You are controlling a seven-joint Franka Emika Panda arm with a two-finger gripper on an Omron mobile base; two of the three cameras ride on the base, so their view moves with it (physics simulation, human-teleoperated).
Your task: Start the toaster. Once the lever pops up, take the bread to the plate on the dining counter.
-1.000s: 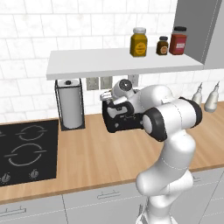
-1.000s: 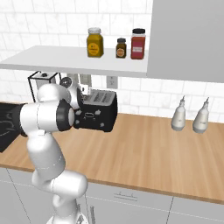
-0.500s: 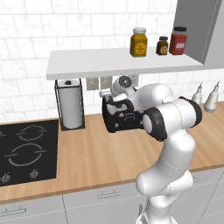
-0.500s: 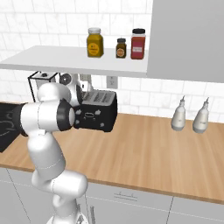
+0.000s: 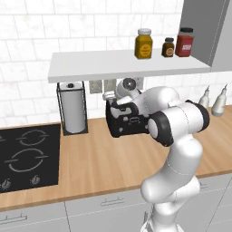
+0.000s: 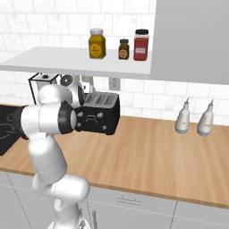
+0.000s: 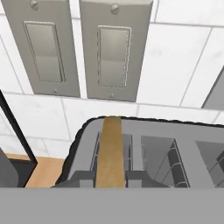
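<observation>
Now bread [image 7: 110, 151] upright between claw [image 7: 110, 178] fingertips.

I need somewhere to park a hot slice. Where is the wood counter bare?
Bare wood runs between the toaster and the two white bottles, and in front of the toaster toward the counter edge. Crowded: the stretch from paper towel holder to toaster.

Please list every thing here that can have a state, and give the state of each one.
toaster: upright on the wood counter, a slice in one slot.
bread: standing in the toaster slot, top edge sticking out.
tool: fingers on both sides of the bread, closing.
paper towel roll: upright in its holder.
three jars: lids on, on the shelf.
</observation>
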